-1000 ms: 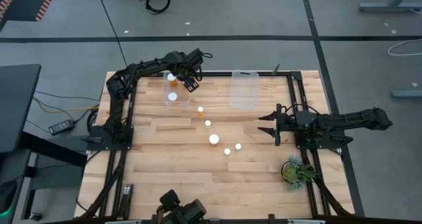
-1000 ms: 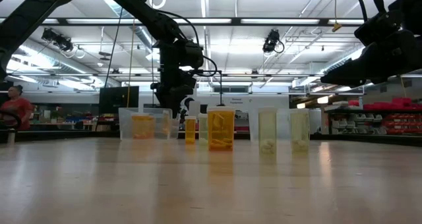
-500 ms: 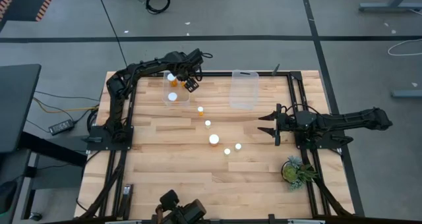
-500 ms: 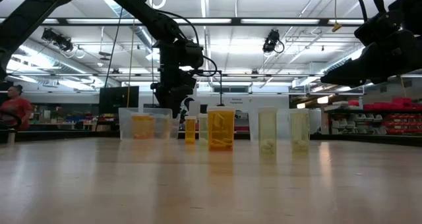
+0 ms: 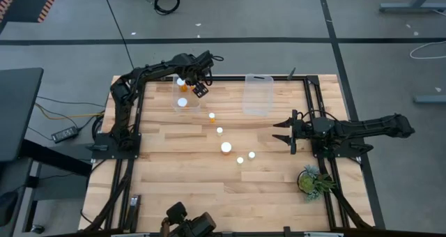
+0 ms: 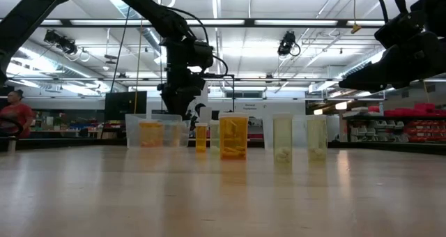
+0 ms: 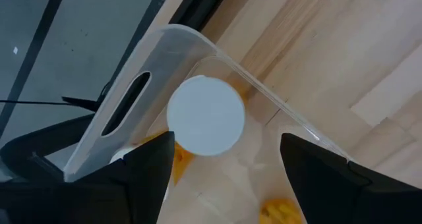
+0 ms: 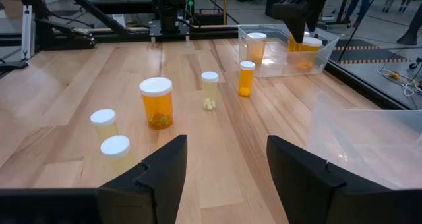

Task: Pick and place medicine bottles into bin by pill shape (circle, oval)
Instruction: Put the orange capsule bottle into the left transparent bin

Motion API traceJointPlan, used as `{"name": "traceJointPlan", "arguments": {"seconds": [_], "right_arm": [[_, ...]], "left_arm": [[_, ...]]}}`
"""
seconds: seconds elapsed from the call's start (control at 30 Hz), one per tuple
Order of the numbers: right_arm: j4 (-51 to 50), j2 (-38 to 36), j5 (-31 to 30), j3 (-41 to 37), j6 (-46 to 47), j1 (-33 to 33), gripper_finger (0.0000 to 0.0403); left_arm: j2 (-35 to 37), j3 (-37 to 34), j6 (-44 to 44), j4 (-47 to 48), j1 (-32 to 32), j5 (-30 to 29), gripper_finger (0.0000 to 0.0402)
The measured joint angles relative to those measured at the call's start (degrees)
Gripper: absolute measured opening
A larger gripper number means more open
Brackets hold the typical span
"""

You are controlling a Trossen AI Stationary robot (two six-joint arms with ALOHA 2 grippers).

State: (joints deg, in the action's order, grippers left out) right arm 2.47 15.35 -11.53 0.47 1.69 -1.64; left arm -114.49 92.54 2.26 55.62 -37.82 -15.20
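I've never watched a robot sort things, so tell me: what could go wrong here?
The left pincer stands open just above a bottle in the left bin, so moving off it could clip the bin's clear wall. Five bottles on the table stand close together; reaching for the largest one might knock over a small neighbour. The right pincer waits beside them.

Loose bottles [image 5: 226, 148] crowd mid-table; bare wood [image 5: 174, 174] beside them is open
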Motion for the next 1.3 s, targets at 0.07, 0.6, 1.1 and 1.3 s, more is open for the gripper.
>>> {"name": "traceJointPlan", "arguments": {"seconds": [0.07, 0.6, 1.1, 1.3], "right_arm": [[0.0, 0.0, 0.0, 0.0, 0.0, 0.0, 0.0216], [0.0, 0.0, 0.0, 0.0, 0.0, 0.0, 0.0216], [0.0, 0.0, 0.0, 0.0, 0.0, 0.0, 0.0216], [0.0, 0.0, 0.0, 0.0, 0.0, 0.0, 0.0216]], "left_arm": [[0.7, 0.0, 0.0, 0.2, 0.0, 0.0, 0.0286], [5.2, 0.1, -0.5, 3.0, 1.8, 0.0, 0.0286], [5.2, 0.1, -0.5, 4.2, 5.1, 0.4, 0.0286], [5.2, 0.1, -0.5, 4.1, 7.1, 0.5, 0.0286]]}}
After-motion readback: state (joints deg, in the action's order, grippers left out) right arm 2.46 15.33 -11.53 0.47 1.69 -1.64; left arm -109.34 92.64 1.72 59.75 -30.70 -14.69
